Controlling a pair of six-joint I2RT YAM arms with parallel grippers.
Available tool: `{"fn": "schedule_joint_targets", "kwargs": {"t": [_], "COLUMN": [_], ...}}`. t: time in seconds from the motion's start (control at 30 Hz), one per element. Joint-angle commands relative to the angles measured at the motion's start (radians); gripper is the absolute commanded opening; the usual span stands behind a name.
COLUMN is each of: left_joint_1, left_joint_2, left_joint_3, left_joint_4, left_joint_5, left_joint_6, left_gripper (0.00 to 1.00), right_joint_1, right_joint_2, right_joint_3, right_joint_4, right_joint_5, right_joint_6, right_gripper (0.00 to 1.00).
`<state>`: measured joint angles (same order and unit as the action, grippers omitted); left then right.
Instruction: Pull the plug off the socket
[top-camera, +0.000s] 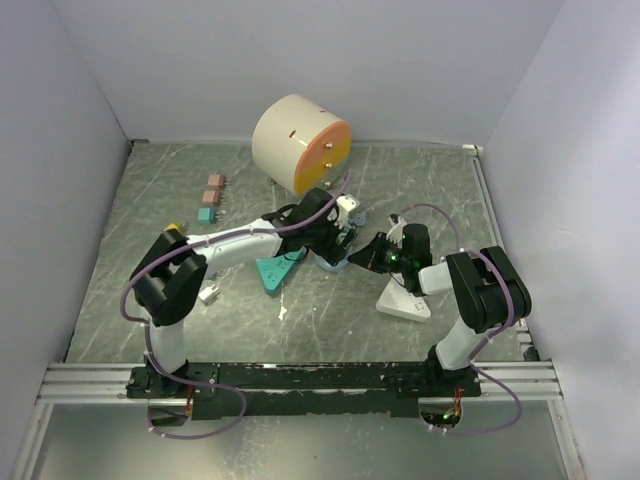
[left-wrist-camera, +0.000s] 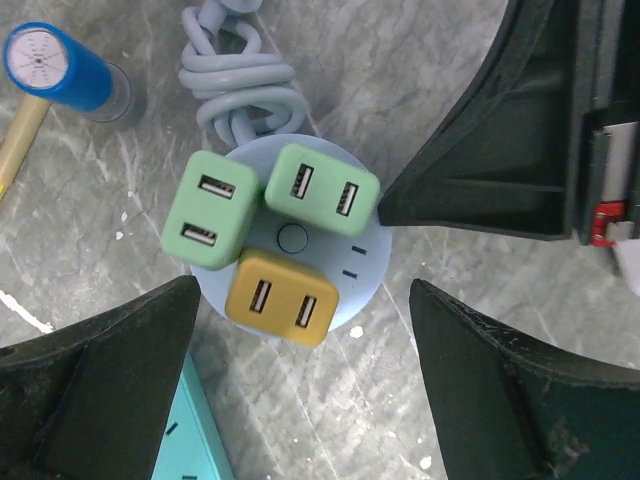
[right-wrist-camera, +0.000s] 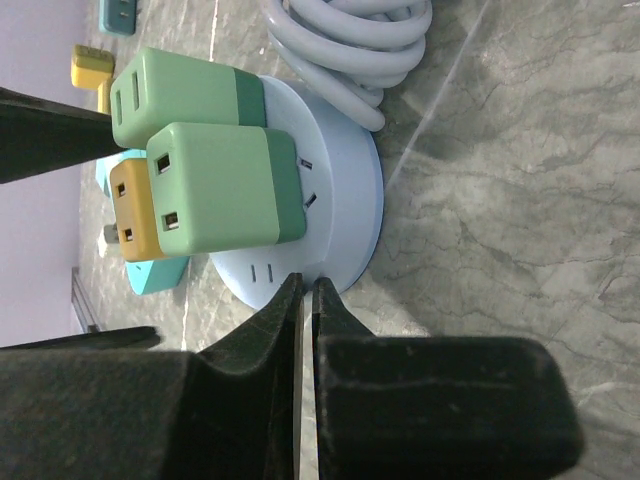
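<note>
Table: grey stone look, with white walls around it.
Big drum: cream with an orange face, lying at the far middle.
Left gripper: jaws wide open, one finger on each side of the round socket, holding nothing.
Right gripper: jaws nearly shut, with the tips pinching the round socket's right rim.
White power strip: on the near right, under the right arm.
Teal socket: a triangle, just left of the round socket.
Round socket: light blue, in the middle of the table, between the two grippers.
Cable: light blue, coiled up next to the round socket.
Plugs: two green plugs and one yellow plug, all stuck in the round socket, side by side.
Small blocks: two pink and one teal, in a row at the far left.
</note>
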<state>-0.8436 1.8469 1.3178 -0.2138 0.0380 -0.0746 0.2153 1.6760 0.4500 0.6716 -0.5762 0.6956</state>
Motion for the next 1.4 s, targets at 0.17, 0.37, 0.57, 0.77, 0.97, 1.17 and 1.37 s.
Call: {"fn": "schedule_joint_targets", "kwargs": {"t": [0.17, 0.37, 0.57, 0.77, 0.97, 1.17, 1.37], "left_joint_1": [-0.051, -0.053, -0.030, 0.015, 0.024, 0.023, 0.024], "left_joint_2": [0.102, 0.088, 0.042, 0.007, -0.013, -0.005, -0.021], "left_joint_3": [0.076, 0.064, 0.005, -0.070, -0.127, -0.151, -0.168], "left_joint_4": [-0.073, -0.065, -0.007, 0.102, 0.217, 0.267, 0.291], "left_joint_5": [-0.095, -0.137, -0.075, 0.111, 0.211, 0.254, 0.259], "left_joint_6": [0.070, 0.008, -0.100, -0.213, -0.297, -0.333, -0.342], "left_gripper": [0.82, 0.41, 0.09, 0.07, 0.07, 0.07, 0.07], "right_joint_1": [0.005, 0.002, -0.002, -0.002, -0.002, -0.001, -0.001], "right_joint_2": [0.030, 0.017, -0.024, -0.008, 0.040, 0.068, 0.094], "right_joint_3": [-0.022, -0.026, -0.041, -0.044, -0.024, -0.035, -0.043], "right_joint_4": [-0.150, -0.139, -0.116, -0.058, 0.012, 0.085, 0.071], "right_joint_5": [0.038, 0.001, -0.050, -0.115, -0.160, -0.164, -0.117], "right_joint_6": [-0.056, -0.056, -0.048, 0.029, 0.107, 0.142, 0.110], "right_gripper": [0.00, 0.01, 0.30, 0.53, 0.51, 0.46, 0.20]}}
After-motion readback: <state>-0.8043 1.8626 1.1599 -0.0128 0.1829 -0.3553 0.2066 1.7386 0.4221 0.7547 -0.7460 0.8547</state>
